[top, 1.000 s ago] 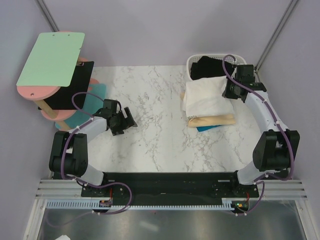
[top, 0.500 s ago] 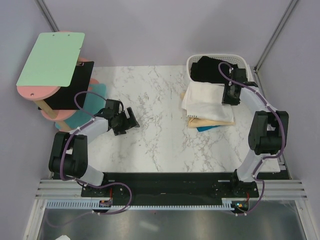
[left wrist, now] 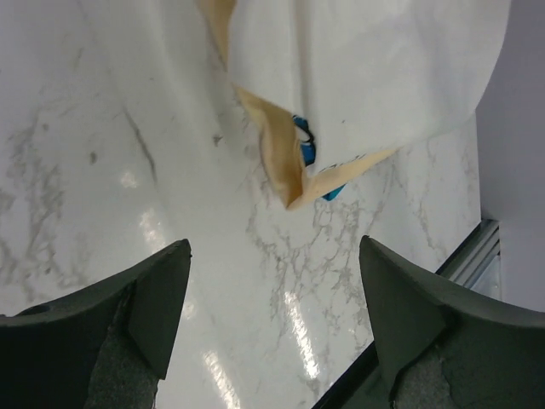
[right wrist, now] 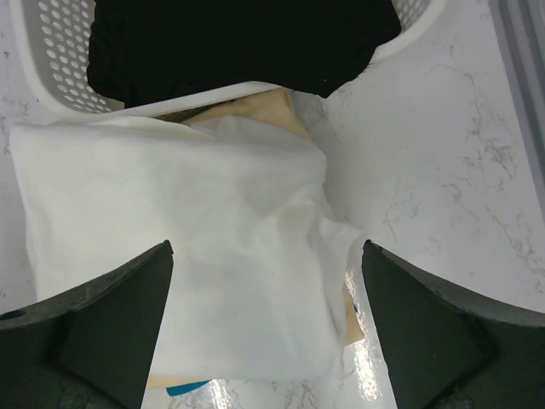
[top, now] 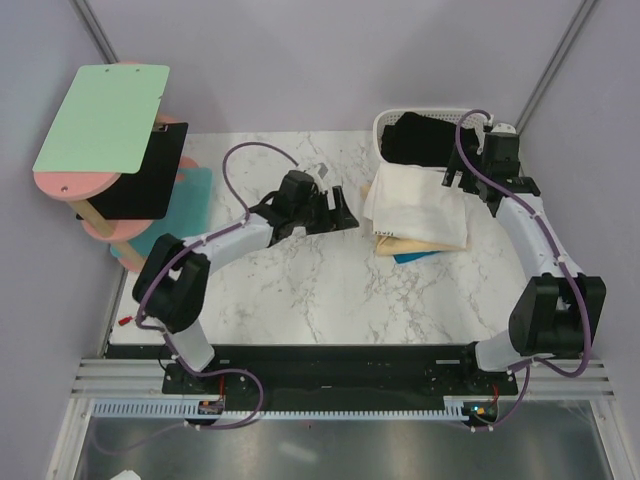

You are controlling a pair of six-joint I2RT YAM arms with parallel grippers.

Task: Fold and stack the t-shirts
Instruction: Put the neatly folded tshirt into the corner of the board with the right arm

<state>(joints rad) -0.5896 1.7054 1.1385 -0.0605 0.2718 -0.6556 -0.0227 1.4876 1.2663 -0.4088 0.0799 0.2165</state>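
- White t-shirt (top: 415, 205): folded, plain side up, on top of the pile at the right of the marble table (top: 300, 280); its far edge touches the white lattice basket (top: 385, 125).
- Tan t-shirt (top: 430, 240): folded under the white one, with its near edge showing.
- Black t-shirt (top: 420, 140): heaped in the basket and spilling over the rim.
- Blue cloth (top: 410, 257): a scrap poking out beneath the pile; what it is cannot be told.
- Left wrist view only: the tan layer's corner curls off the tabletop, with blue tucked into the fold.
- Right wrist view only: tan cloth also peeks out at the basket side, between the white fold and the black tee.
- Left gripper (top: 340, 212): the arm stretches across the table with its fingertips near the pile's left edge, not touching it. The jaws are spread wide with nothing in them.
- Right gripper (top: 458, 182): the arm runs up the right side, with the wrist beside the basket and pointing down over the white t-shirt. The jaws are wide apart, gripping nothing.
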